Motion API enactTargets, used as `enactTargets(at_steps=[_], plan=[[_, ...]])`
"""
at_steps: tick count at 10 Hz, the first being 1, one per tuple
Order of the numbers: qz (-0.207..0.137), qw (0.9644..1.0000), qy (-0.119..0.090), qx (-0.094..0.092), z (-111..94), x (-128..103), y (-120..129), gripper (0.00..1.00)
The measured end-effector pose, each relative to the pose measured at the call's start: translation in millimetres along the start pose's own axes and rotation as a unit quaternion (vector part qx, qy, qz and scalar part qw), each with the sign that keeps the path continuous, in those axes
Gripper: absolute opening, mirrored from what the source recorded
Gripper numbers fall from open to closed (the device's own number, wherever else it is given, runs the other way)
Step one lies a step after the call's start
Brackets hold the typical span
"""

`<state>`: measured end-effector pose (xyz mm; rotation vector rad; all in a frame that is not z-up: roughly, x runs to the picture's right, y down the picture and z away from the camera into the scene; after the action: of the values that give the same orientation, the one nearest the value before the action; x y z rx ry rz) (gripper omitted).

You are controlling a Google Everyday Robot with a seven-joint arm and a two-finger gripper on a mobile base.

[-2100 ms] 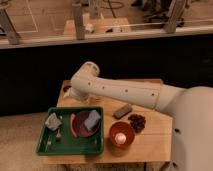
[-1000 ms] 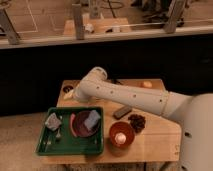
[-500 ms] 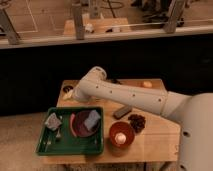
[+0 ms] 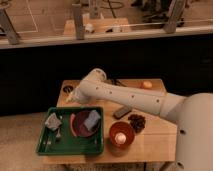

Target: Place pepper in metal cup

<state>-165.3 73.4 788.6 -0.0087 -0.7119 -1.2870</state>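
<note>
Claw (image 4: 70, 98): at the end of the white arm (image 4: 120, 96), just behind the back edge of the green tray (image 4: 65, 151); I cannot tell whether it is wide or narrow.
Pepper (image 4: 72, 123): inside the tray, lying along the left edge of the maroon plate (image 4: 82, 132).
Metal cup (image 4: 67, 90): on the bench (image 4: 155, 145), just behind the tray's back-left corner, close to the claw.
Blue-grey sponge (image 4: 92, 119): on the plate, in the tray's back-right part.
Orange bowl (image 4: 121, 135): just right of the tray.
Orange fruit (image 4: 146, 85): well behind and right of the tray.
</note>
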Motion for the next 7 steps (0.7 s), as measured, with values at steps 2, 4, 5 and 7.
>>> enactTargets(at_steps=[2,4,5,7], plan=[[-0.020,0.9997,-0.009,-0.009,15,-4,-3,0.45],[-0.028,0.9994,-0.020,-0.011,28,-5,6,0.47],[-0.032,0.9991,-0.028,-0.010,36,-7,9,0.54],[-0.043,0.9983,-0.040,-0.008,48,-10,13,0.66]])
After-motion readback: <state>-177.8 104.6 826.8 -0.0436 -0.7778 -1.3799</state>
